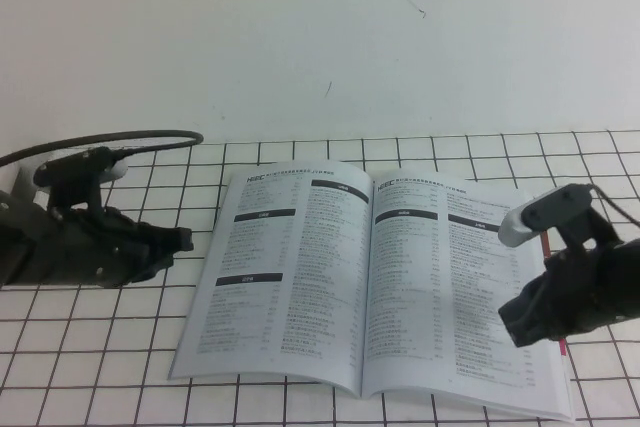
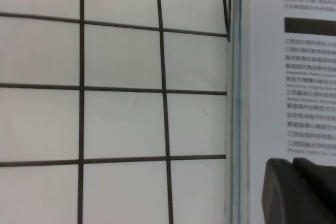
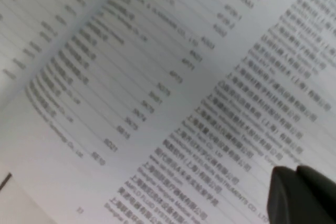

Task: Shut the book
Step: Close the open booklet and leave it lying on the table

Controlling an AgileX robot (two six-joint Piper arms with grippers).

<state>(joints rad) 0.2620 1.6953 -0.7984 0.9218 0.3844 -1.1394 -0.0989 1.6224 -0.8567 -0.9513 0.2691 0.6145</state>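
Note:
An open book [image 1: 330, 277] lies flat in the middle of the gridded table, both printed pages facing up, spine running away from me. My left gripper [image 1: 183, 240] hovers low just left of the book's left edge, shut and holding nothing. The left wrist view shows that page edge [image 2: 236, 103] with the gripper [image 2: 294, 165] over the page margin. My right gripper [image 1: 512, 325] is above the outer part of the right page, shut and empty. In the right wrist view the book's lines of print [image 3: 157, 77] fill the frame behind the right gripper [image 3: 296, 172].
The table [image 1: 100, 347] is white with a black grid. A black cable [image 1: 120, 136] arcs over the back left behind the left arm. A thin red strip [image 1: 562, 347] shows along the book's right edge. A plain white wall [image 1: 320, 37] stands behind.

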